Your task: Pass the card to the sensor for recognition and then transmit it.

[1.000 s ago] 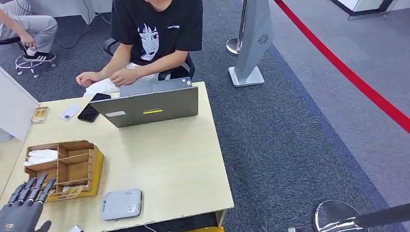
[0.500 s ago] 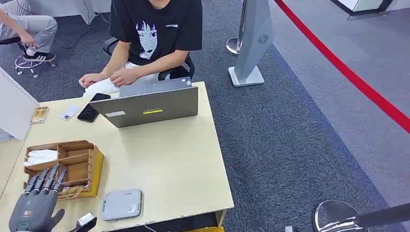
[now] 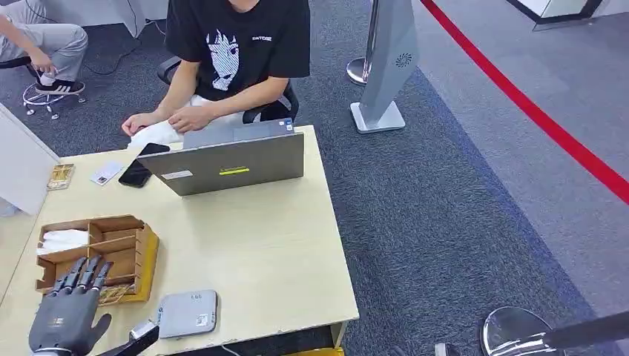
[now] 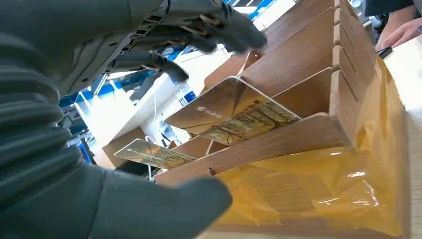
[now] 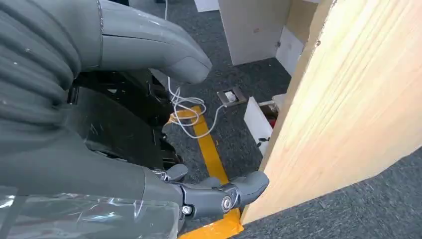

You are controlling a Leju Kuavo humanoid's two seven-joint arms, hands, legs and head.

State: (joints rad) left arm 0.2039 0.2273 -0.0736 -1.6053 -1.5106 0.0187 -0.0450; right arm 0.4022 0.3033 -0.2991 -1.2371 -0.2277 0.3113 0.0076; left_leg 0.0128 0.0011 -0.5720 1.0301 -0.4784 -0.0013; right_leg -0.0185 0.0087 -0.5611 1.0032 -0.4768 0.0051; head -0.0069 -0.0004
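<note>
- The left hand (image 3: 67,315) is over the near end of the wooden box (image 3: 141,248), with its fingers (image 3: 87,273) spread apart and holding nothing.
- A card (image 4: 234,112) stands tilted in a slot of the box, just beside the dark fingertips.
- The grey sensor (image 3: 187,313) lies flat on the table (image 3: 267,252), near the box.
- The right hand (image 5: 164,149) hangs beside the table edge, fingers loose and holding nothing.
- A person (image 3: 237,52) sits behind a laptop (image 3: 234,163).
</note>
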